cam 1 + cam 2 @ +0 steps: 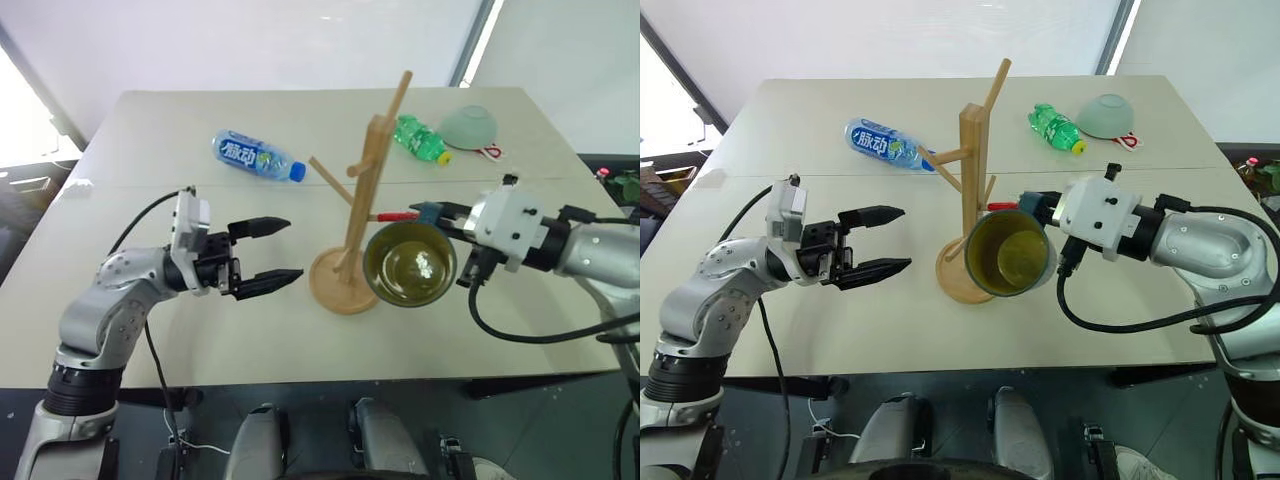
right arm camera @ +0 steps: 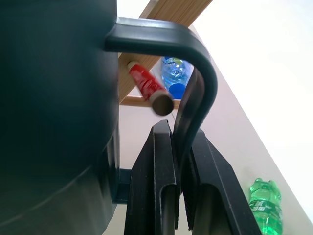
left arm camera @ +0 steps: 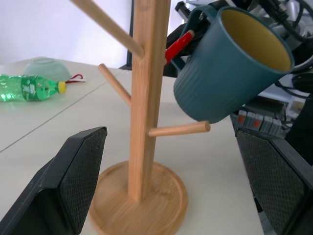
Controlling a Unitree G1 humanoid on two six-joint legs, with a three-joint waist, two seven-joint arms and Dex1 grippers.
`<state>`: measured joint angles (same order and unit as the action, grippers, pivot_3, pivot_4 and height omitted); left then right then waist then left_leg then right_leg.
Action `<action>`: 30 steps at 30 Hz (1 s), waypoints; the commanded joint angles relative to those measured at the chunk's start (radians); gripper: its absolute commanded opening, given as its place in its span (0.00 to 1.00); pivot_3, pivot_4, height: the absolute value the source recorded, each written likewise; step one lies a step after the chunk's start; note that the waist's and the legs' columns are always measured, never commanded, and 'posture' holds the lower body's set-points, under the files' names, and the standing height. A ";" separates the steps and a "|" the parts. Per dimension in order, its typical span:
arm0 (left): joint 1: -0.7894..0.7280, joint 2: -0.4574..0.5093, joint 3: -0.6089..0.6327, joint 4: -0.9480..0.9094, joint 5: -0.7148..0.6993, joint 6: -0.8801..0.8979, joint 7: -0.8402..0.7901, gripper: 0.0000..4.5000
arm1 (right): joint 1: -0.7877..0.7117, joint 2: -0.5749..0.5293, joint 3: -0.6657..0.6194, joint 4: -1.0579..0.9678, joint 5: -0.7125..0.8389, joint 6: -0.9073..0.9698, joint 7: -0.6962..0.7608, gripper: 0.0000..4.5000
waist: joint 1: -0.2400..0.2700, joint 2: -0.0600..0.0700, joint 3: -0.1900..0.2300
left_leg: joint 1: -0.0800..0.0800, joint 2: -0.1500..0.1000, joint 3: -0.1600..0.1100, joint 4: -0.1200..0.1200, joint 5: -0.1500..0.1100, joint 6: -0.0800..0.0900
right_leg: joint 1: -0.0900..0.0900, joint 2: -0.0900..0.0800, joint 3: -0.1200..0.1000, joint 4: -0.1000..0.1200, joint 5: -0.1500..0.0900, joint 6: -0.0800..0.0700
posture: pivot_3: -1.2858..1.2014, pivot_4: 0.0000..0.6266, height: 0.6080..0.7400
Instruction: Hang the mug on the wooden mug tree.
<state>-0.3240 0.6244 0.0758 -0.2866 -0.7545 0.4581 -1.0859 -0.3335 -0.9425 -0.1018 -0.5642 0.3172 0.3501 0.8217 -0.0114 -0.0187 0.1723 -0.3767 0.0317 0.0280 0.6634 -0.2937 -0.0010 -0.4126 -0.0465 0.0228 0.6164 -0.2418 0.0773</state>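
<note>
My right gripper point(image 2: 178, 161) clamps the mug point(image 1: 410, 264) by its handle — I should line the loop over the red-banded peg point(image 2: 146, 85) before sliding on — left gripper point(image 1: 268, 256) apart.

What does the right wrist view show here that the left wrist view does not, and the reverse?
Right wrist view: the right end effector shut on the mug's handle, the red-banded peg's tip seen through the handle loop, and the blue bottle behind it.

Left wrist view: the left end effector open beside the wooden mug tree, the tree's round base, the mug's yellow inside, and the pale green bowl.

Both: the mug, the tree's post and red-banded peg, the green bottle, and the table.
</note>
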 commanded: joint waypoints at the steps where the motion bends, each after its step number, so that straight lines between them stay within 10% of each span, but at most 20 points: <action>1: -0.030 0.013 0.045 -0.056 -0.060 0.034 0.013 1.00 | -0.035 -0.004 0.003 -0.004 -0.010 0.011 0.003 0.02 | 0.000 0.000 0.000 | 0.000 0.000 0.000 0.000 0.000 0.000 | 0.000 0.000 0.000 0.000 0.000 0.000 | 0.52 0.24 1.00; 16: -0.067 -0.004 0.040 -0.071 -0.081 0.058 0.039 1.00 | -0.110 0.036 0.109 0.075 -0.099 0.025 0.001 0.02 | 0.000 0.000 0.000 | 0.000 0.000 0.000 0.000 0.000 0.000 | 0.000 0.000 0.000 0.000 0.000 0.000 | 0.52 0.24 1.00; 24: -0.056 -0.012 0.036 -0.066 -0.069 0.045 0.037 1.00 | -0.125 0.036 0.088 0.056 -0.099 0.039 0.004 0.81 | 0.000 0.000 0.000 | 0.000 0.000 0.000 0.000 0.000 0.000 | 0.000 0.000 0.000 0.000 0.000 0.000 | 0.52 0.24 1.00; 30: -0.041 -0.030 0.048 -0.024 -0.039 0.033 0.079 1.00 | -0.076 0.006 -0.104 0.004 0.017 0.123 0.025 0.81 | 0.004 0.000 0.000 | 0.000 0.000 0.000 0.000 0.000 0.000 | 0.000 0.000 0.000 0.000 0.000 0.000 | 0.52 0.24 1.00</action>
<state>-0.3664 0.5984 0.1023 -0.3164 -0.8079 0.5091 -1.0262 -0.4125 -0.9177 -0.1052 -0.5247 0.2854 0.4497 0.8406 -0.0070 -0.0187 0.1723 -0.3766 0.0314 0.0277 0.6634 -0.2936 -0.0010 -0.4121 -0.0465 0.0228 0.6166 -0.2418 0.0774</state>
